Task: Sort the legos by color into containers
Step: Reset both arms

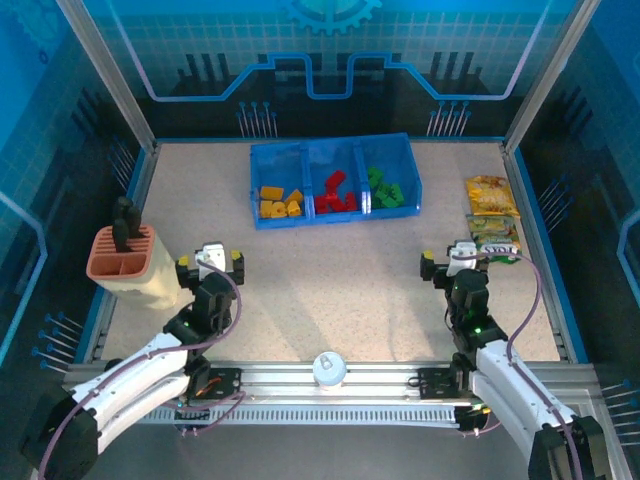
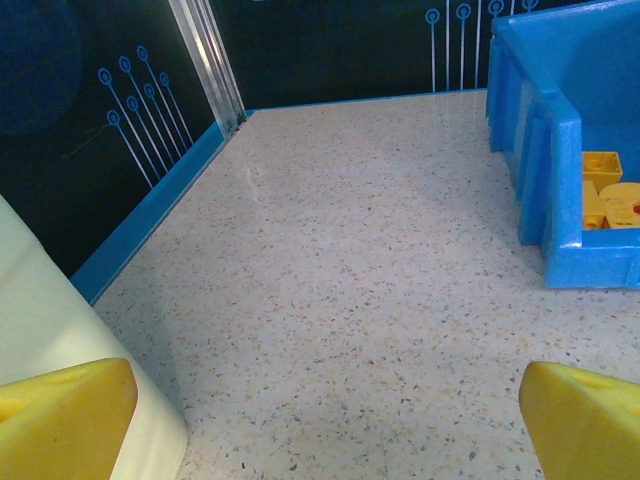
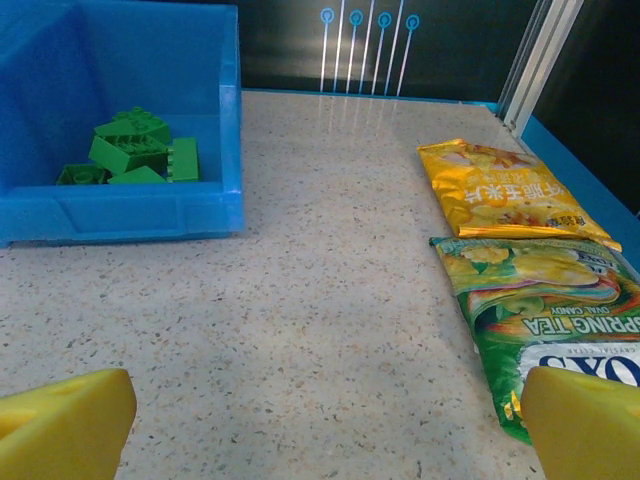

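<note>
Both hands hang released over the near half of the bench (image 1: 330, 290), jaws spread wide with nothing between them. The left hand (image 1: 210, 263) is just beside a terracotta slotted holder (image 1: 122, 255). The right hand (image 1: 455, 262) is close to the nearer of two snack packets.

The legos lie well apart from both hands, in the blue tray (image 1: 330, 145) at the far middle of the bench. They are sorted by compartment: yellow-orange legos (image 1: 280, 203) on the left, red legos (image 1: 337, 193) in the middle, green legos (image 1: 385, 188) on the right. The tray is ahead and to the right of the left hand, ahead and to the left of the right hand.

From above, the print on the packets is too small to read. The right wrist camera makes it legible. The green packet (image 3: 545, 300) reads "SPRING TEA" and "OVAL CANDY". The golden packet (image 3: 500, 190) beyond it carries script I cannot make out. That view also looks into the green legos (image 3: 135, 150), heaped against the tray's near wall, past the right hand (image 3: 320, 430) and its yellow fingertips (image 3: 65, 425).

The left wrist camera catches the tray's left end (image 2: 560, 170) with a few yellow-orange legos (image 2: 605, 190) behind the wall. Bare speckled bench lies in front of the left hand (image 2: 320, 430).
</note>
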Robot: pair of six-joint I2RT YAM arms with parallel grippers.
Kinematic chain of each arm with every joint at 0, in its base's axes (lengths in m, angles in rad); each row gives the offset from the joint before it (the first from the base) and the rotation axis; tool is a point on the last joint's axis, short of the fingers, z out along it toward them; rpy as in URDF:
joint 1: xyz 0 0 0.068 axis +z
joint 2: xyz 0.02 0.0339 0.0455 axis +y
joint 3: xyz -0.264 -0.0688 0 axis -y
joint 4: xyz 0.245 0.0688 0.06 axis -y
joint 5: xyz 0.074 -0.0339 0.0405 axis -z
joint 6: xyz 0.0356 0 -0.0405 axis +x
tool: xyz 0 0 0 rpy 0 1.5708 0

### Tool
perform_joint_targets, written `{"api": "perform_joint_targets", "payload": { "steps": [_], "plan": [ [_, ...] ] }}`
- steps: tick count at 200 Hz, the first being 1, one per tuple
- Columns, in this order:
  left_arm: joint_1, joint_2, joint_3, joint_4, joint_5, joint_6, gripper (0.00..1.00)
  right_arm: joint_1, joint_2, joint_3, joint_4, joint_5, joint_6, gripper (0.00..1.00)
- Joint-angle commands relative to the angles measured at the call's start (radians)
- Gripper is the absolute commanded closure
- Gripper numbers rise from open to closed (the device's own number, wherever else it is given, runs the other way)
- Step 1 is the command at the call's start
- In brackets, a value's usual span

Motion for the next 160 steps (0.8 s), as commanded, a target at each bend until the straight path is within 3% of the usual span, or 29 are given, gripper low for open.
{"api": "perform_joint_targets", "payload": {
  "steps": [1, 160],
  "plan": [
    [0.022, 0.020, -0.016, 0.089, 0.026, 0.019, 0.01, -0.015, -0.002, -0.015, 0.093, -0.019, -0.024, 0.00],
    [0.095, 0.029, -0.094, 0.314, 0.104, 0.059, 0.01, -0.016, 0.064, -0.107, 0.378, -0.025, -0.044, 0.00]
  ]
}}
